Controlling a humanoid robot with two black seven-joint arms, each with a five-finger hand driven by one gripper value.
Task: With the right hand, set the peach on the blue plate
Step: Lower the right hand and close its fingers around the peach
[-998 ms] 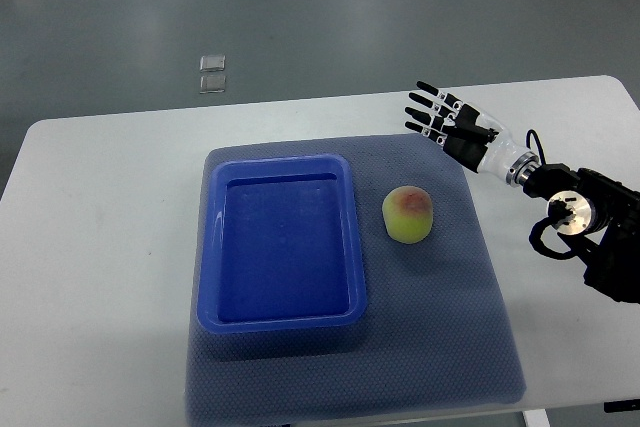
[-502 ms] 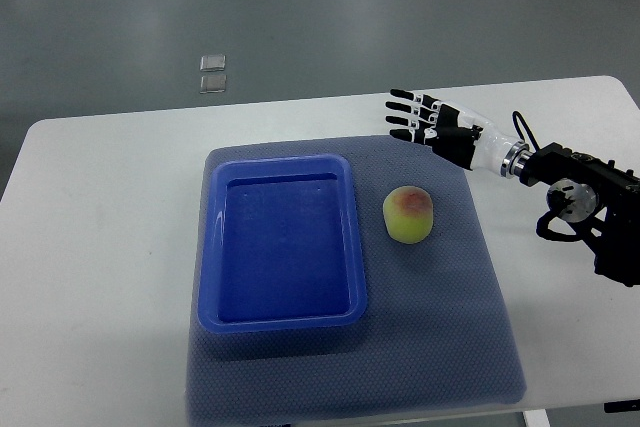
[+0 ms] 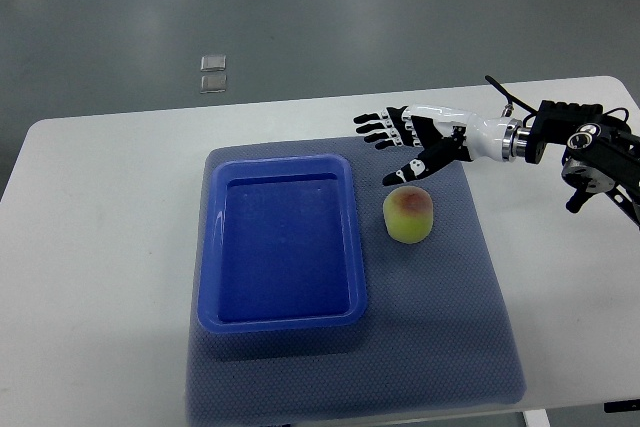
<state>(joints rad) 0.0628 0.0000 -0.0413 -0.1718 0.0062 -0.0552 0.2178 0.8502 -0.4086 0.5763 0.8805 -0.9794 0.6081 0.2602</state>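
My right robot hand (image 3: pixel 412 143) hovers spread, thumb seemingly just above the peach (image 3: pixel 408 215) beside the blue plate (image 3: pixel 282 243); a careless descent could nudge it rolling across the mat (image 3: pixel 470 297).

My surface (image 3: pixel 100 247) is white with rounded far corners. A dark blue-grey mat (image 3: pixel 440 327) lies flat on it, centre-right, reaching the near edge.
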